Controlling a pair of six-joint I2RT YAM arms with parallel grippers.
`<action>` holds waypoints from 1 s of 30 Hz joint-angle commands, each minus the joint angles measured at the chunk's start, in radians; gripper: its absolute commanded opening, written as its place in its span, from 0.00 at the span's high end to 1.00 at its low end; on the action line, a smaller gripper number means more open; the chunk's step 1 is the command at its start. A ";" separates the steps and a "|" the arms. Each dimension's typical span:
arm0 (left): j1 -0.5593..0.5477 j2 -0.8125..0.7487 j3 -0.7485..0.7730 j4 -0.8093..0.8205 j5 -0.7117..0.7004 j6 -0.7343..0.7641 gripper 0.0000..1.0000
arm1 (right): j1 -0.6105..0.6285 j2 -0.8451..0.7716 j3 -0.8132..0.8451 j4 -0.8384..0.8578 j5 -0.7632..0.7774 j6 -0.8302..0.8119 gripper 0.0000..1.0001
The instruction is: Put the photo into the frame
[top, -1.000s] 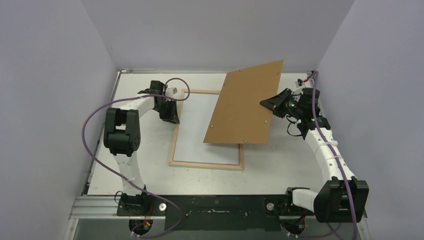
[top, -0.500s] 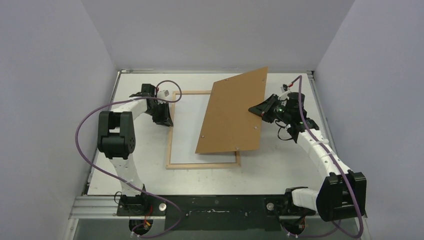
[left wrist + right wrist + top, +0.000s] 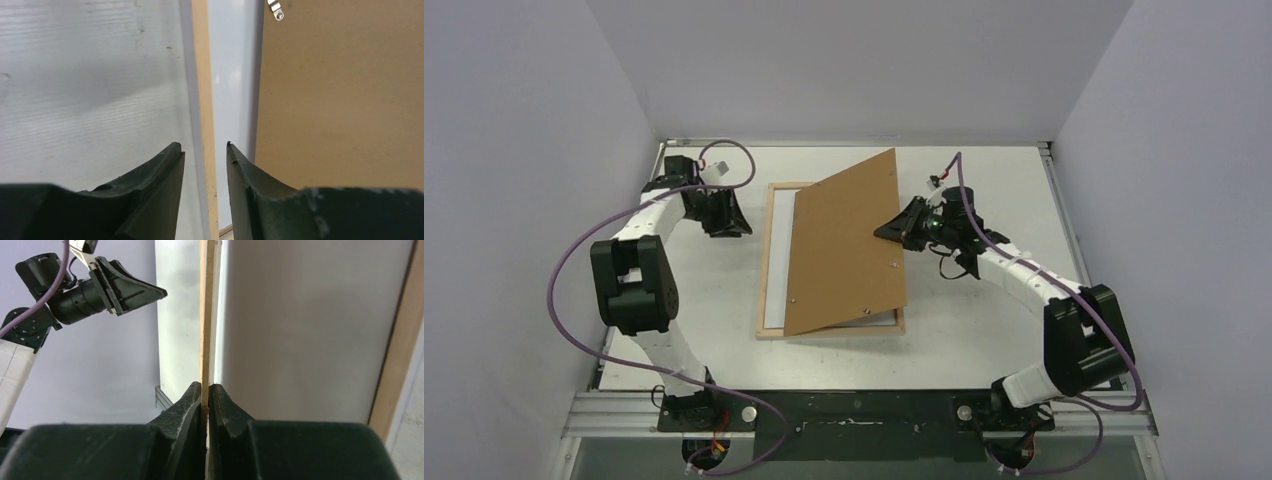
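Leftward and away from the frame (image 3: pixel 766 270) the left gripper (image 3: pixel 736 225) is retreating compared with a second ago, while the right gripper (image 3: pixel 892 228) is swinging the brown backing panel (image 3: pixel 844 250) further over the opening and lower. From its wrist view the left gripper is showing parted jaws with nothing between them, only the wooden slat and table passing underneath. The right gripper is pinching the thin edge of the panel with its jaws closed tight on it, and the board is hanging tilted, its near-left corner seeming to be resting on the frame and its far-right side riding high. The photo (image 3: pixel 232 75) is lying inside the frame, white back upward, showing only as a pale strip between the left slat and the panel's edge. So the main step is looking done, though how squarely the print is sitting under the board is hidden. What is remaining, by my reading, is laying the panel flat into the recess and turning its small metal tabs (image 3: pixel 274 7). Everything is sitting on a white table (image 3: pixel 984 320) that is showing faint scuffs, enclosed on three sides by plain lilac-grey walls (image 3: pixel 854 60), with purple cables (image 3: pixel 564 300) looping from the arms and a black rail (image 3: pixel 864 410) running along the near edge.
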 commanded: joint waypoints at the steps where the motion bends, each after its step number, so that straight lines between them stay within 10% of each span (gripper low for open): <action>1: 0.056 -0.018 0.022 -0.024 0.026 0.035 0.67 | 0.021 0.053 0.094 0.204 -0.032 0.035 0.95; 30: 0.017 0.036 -0.123 0.113 0.011 0.007 0.83 | 0.079 0.195 0.129 0.310 -0.038 0.065 0.95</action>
